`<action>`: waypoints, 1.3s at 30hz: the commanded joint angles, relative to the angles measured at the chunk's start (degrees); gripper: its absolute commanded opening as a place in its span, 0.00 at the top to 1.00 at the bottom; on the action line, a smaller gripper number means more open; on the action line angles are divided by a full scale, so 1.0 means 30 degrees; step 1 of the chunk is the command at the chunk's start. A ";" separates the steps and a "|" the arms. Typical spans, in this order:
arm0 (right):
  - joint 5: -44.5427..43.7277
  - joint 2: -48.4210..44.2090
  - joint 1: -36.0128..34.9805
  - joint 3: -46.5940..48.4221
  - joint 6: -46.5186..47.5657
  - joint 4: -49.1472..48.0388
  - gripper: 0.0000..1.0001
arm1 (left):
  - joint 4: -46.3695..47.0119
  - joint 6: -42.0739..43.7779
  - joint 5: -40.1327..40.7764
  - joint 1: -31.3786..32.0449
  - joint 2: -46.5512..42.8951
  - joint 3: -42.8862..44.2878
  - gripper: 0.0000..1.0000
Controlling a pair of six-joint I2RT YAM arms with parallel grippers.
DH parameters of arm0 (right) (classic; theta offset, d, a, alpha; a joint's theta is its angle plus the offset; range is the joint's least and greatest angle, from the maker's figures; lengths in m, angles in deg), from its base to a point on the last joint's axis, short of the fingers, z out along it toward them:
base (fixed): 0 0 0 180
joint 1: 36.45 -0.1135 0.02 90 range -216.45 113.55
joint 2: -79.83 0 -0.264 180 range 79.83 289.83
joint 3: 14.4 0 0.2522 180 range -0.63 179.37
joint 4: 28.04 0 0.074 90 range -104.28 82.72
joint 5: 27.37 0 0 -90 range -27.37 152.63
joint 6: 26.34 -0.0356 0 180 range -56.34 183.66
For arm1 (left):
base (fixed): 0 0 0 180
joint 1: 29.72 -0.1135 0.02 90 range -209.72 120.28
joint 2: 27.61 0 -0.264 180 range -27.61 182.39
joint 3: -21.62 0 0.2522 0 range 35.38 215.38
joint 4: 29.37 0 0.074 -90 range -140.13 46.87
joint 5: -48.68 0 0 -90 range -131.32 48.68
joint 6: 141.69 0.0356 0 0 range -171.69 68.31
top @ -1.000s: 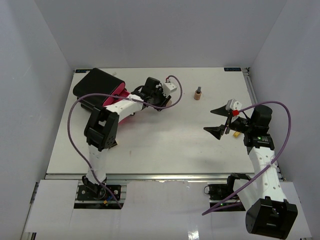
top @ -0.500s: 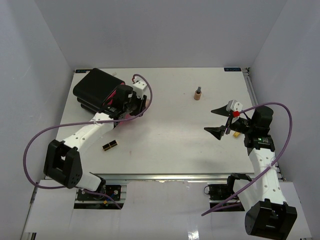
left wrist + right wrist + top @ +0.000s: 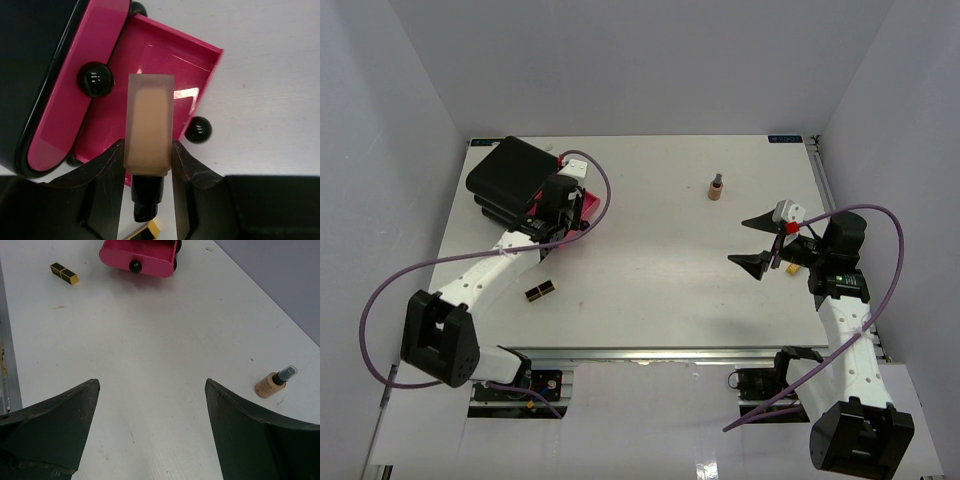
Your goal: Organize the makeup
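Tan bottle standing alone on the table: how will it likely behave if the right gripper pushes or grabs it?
The tan bottle stands upright, narrow with a dark cap on top, so a high push would probably tip it. Its body looks round, so once down it may roll. It seems small and rigid, probably light; the open right gripper looks wide enough.

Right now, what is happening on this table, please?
The left gripper holds the beige foundation tube, cap toward the wrist, over the open pink drawer of the black case. The right gripper hangs open above the table, holding nothing. A gold-and-black lipstick lies on the near left part of the table, and a small tan bottle stands at the far side.
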 commanded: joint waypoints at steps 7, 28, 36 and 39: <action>0.0351 0.0130 0.0140 0.0041 0.0083 -0.0025 0.07 | 0.0949 0.2128 0.2810 -0.0410 0.3360 0.2361 0.67; -0.6324 0.2906 -0.0700 0.0741 -0.4194 -0.1756 0.07 | 0.0246 -0.1130 -0.6869 -0.0414 -0.5070 -0.0077 0.03; -1.9423 1.0874 -0.5256 0.6966 -0.6960 -0.0227 0.10 | 0.1401 -0.2559 -0.6922 -0.0414 -1.1923 -0.4900 0.02; -2.0759 1.3244 -0.6119 0.8899 -0.7459 -0.0955 0.10 | 0.1689 -0.2599 -0.5893 -0.0414 -1.3295 -0.5635 0.02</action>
